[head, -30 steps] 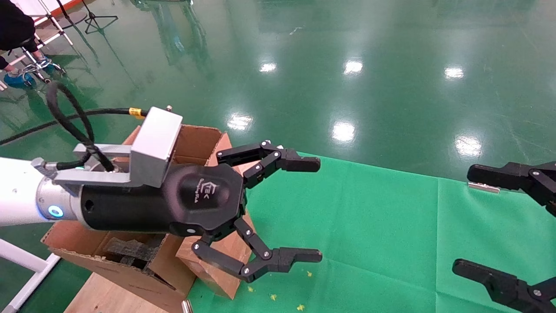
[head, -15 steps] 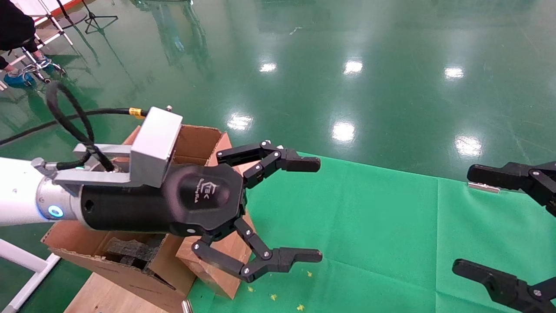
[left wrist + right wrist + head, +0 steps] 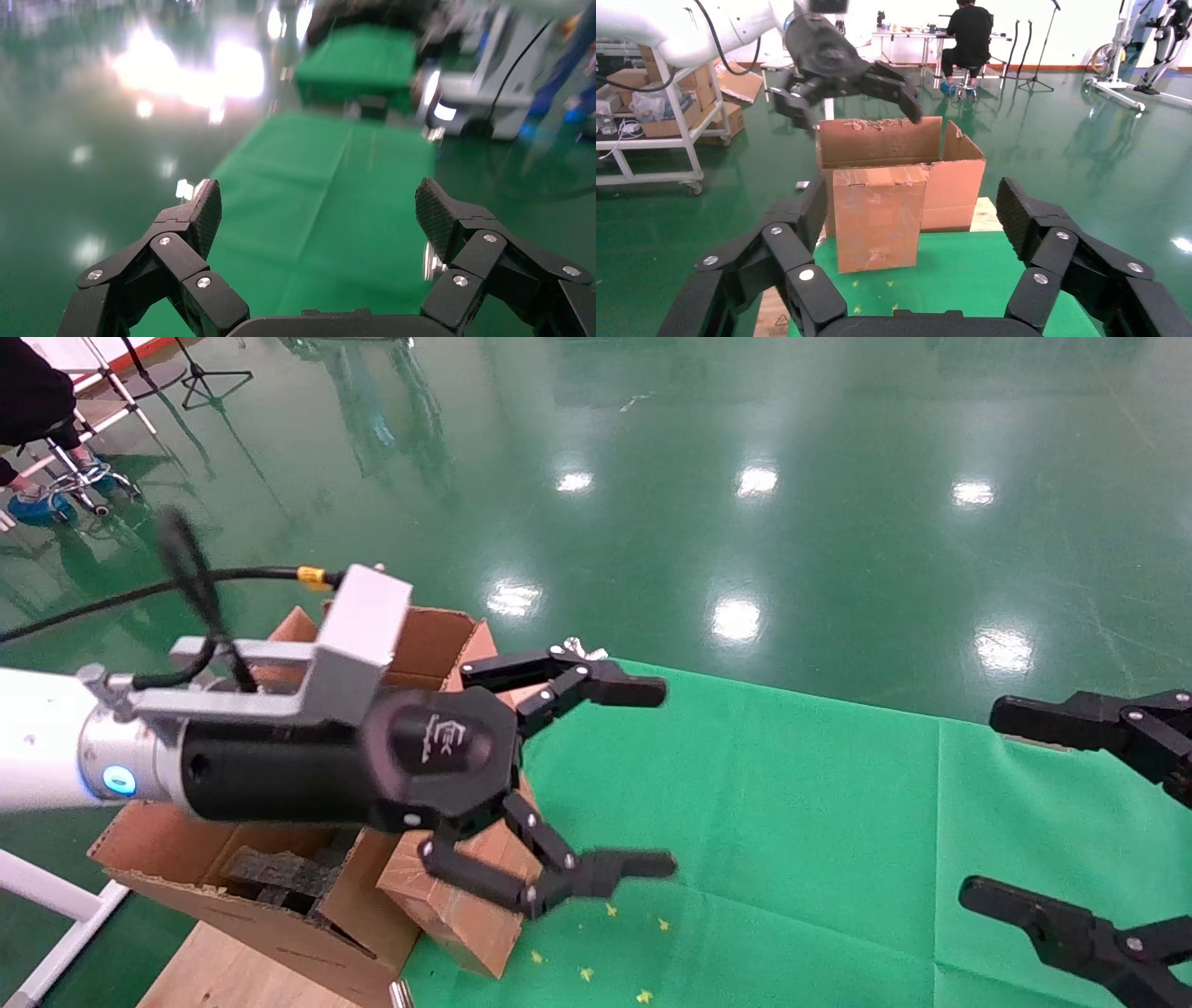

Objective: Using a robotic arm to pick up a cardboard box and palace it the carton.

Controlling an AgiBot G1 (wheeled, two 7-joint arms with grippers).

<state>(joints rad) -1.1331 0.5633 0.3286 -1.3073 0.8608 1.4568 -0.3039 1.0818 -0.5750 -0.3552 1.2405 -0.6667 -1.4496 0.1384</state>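
The cardboard box [image 3: 458,907] stands upright on the green mat, leaning against the carton [image 3: 279,933]; the right wrist view shows its taped face [image 3: 877,214] in front of the carton [image 3: 954,189]. Dark foam blocks [image 3: 279,873] lie inside the carton. The robotic arm's left gripper [image 3: 656,777] is open and empty, held in the air above the box and pointing out over the mat. It also shows in its own wrist view [image 3: 318,210] and, farther off, in the right wrist view [image 3: 852,105]. My right gripper [image 3: 987,803] is open and empty at the right edge [image 3: 912,210].
The green mat [image 3: 792,822] stretches right of the box, with small yellow scraps [image 3: 587,973] near its front. A wooden pallet [image 3: 233,980] lies under the carton. A shelf cart [image 3: 659,105] and a seated person [image 3: 968,28] are beyond on the glossy green floor.
The left gripper has shifted slightly back toward the carton and lower, with its wrist and cable turning. The right gripper has begun to close. The box has not moved.
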